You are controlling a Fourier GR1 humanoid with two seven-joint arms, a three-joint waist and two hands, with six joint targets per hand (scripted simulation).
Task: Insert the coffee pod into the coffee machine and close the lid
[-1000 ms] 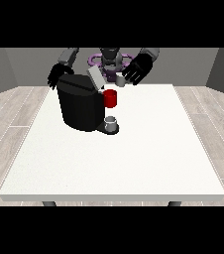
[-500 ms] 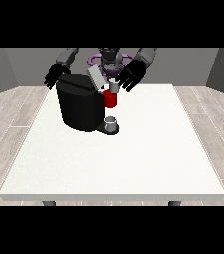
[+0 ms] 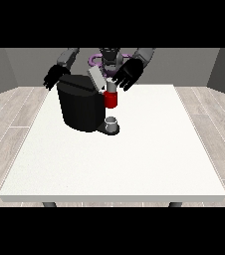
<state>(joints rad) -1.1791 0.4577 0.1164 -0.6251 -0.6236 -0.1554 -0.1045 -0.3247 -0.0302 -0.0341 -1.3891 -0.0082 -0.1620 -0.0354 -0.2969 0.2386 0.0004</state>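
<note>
Your hand at the view's right (image 3: 128,73) is holding the coffee pod (image 3: 111,87) at its fingertips, which is over the red pod holder of the coffee machine (image 3: 82,103); its lid (image 3: 96,77) is standing raised.

— Inspector A: How was the scene covered?

— Inspector B: One view only was provided, a front view. The camera was set across the white table (image 3: 134,164) from the robot (image 3: 109,56), facing it and raised, so that the tabletop was looked down upon at a slant.

— Inspector A: How near was it placed?

— Inspector B: It was placed well back. The whole table was taken in, with floor seen at both sides and the wall behind. The robot was seen small at the top.

— Inspector A: Was any part shared with a second view?

— Inspector B: No overlap could be recorded from a single view.
</note>
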